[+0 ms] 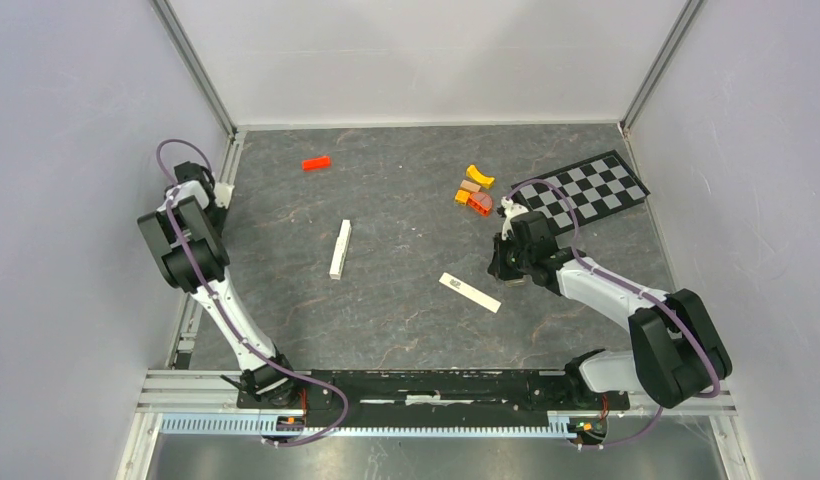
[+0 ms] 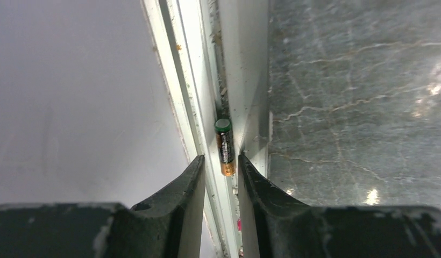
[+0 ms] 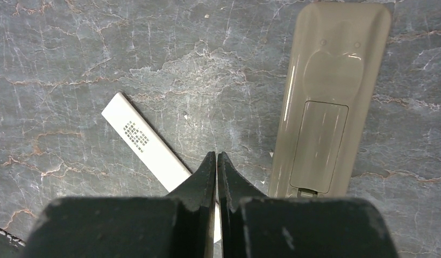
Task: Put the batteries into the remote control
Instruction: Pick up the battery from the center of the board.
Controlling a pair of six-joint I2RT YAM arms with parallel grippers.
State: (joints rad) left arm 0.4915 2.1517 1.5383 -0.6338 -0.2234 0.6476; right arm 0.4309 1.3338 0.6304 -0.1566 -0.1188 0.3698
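One battery (image 2: 225,146), with a green cap, black body and copper end, lies in the groove of the metal rail (image 2: 194,80) along the table's left edge. My left gripper (image 2: 221,160) is open, its fingertips on either side of the battery's near end and not clamping it. In the top view that gripper (image 1: 198,182) sits by the left wall. The remote control (image 3: 328,102) lies back up, grey-tan, with its battery cover closed. My right gripper (image 3: 216,156) is shut and empty, just left of the remote's near end. It also shows in the top view (image 1: 499,268). Other batteries are out of view.
A slim white bar with a dot grid (image 3: 146,142) lies left of the right gripper and shows in the top view (image 1: 470,292). Another white bar (image 1: 340,248) lies mid-table. An orange block (image 1: 316,162), a cluster of orange-yellow blocks (image 1: 474,190) and a checkerboard (image 1: 586,190) are at the back.
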